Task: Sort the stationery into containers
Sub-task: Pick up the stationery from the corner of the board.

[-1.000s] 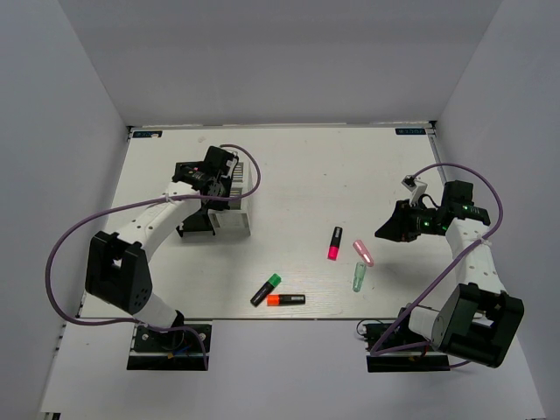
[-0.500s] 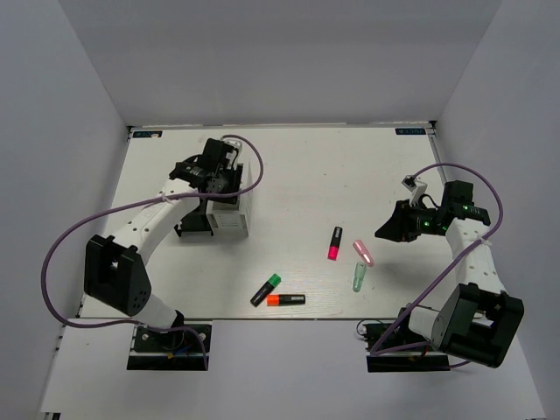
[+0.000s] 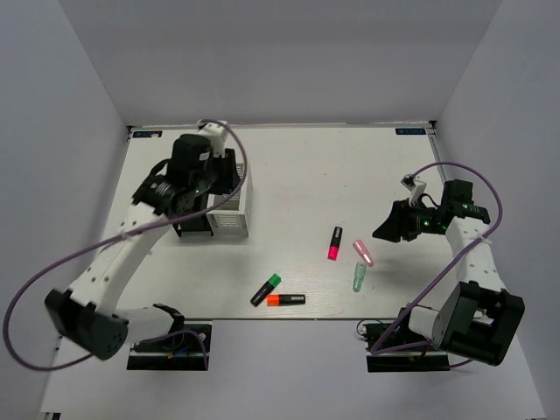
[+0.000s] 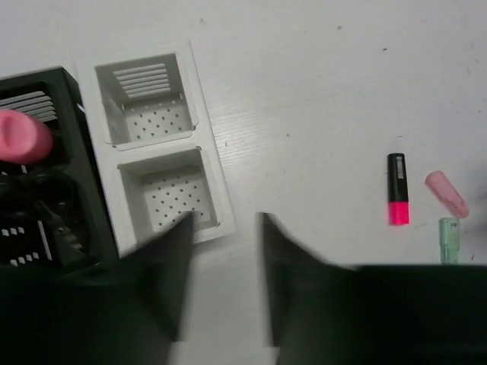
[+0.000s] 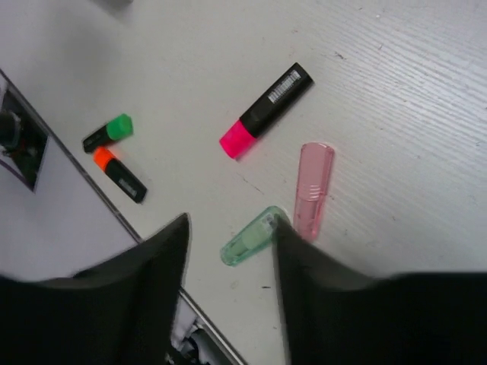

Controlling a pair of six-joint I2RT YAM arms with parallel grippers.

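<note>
The containers stand at the table's left: a white holder with two bare compartments, joined to a black holder in which a pink item shows. My left gripper hangs open above them, holding nothing. Stationery lies on the table: a pink highlighter, a translucent pink piece, a translucent green piece, a green highlighter and an orange highlighter. My right gripper hovers open above the green piece.
The table's near edge runs close to the green and orange highlighters. Grey walls enclose the table on three sides. A purple cable loops off each arm.
My left gripper has opened from shut and lifted up off the containers, its arm swinging left. The right arm and the loose stationery have not moved.
</note>
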